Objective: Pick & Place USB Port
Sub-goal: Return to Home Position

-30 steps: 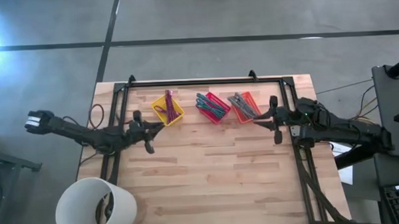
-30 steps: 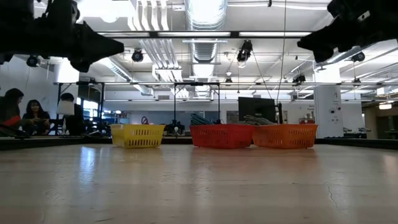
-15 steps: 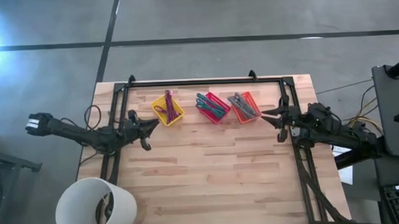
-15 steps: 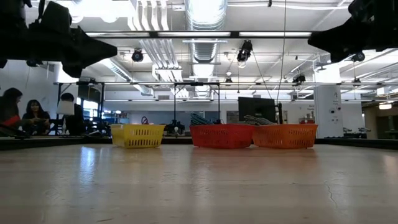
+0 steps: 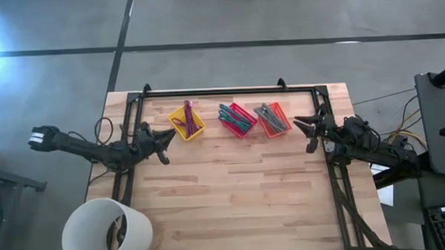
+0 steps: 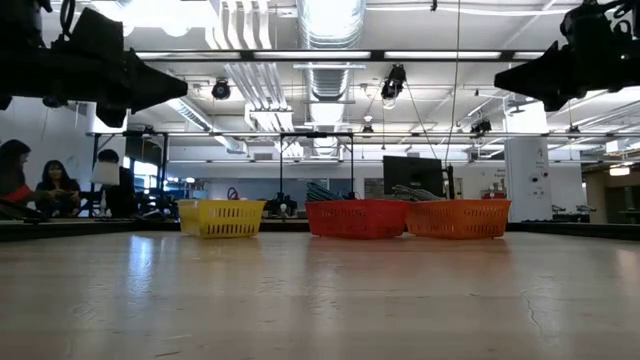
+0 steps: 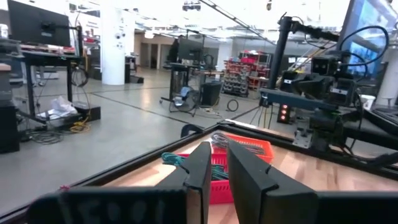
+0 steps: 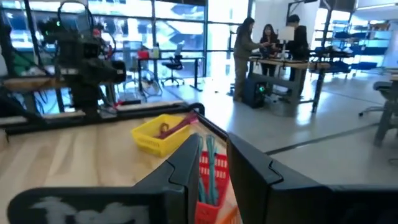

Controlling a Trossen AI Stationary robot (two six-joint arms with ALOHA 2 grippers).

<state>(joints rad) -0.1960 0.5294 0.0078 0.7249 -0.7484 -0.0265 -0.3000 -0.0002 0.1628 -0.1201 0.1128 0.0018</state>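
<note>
Three small baskets stand in a row near the table's far edge, each resting on its base: a yellow one (image 5: pixel 187 121), a red one (image 5: pixel 237 118) and an orange one (image 5: pixel 273 119). All hold coloured cables. I cannot make out a separate USB port. My left gripper (image 5: pixel 164 142) hovers above the table near its left side, close to the yellow basket, narrowly open and empty. My right gripper (image 5: pixel 306 132) hovers by the right side next to the orange basket, also narrowly open and empty. Both wrist views look across the baskets past the fingers (image 7: pixel 205 171) (image 8: pixel 186 165).
A black metal frame (image 5: pixel 221 91) runs along the far edge and both sides of the wooden table (image 5: pixel 232 191). A white bucket (image 5: pixel 107 229) stands off the near left corner. People sit and stand in the room beyond (image 6: pixel 40 185) (image 8: pixel 267 43).
Both arms have drawn back from the middle. My left gripper has moved toward the table's left edge and slightly toward the far edge. My right gripper has moved toward the right edge. The baskets have stayed in place.
</note>
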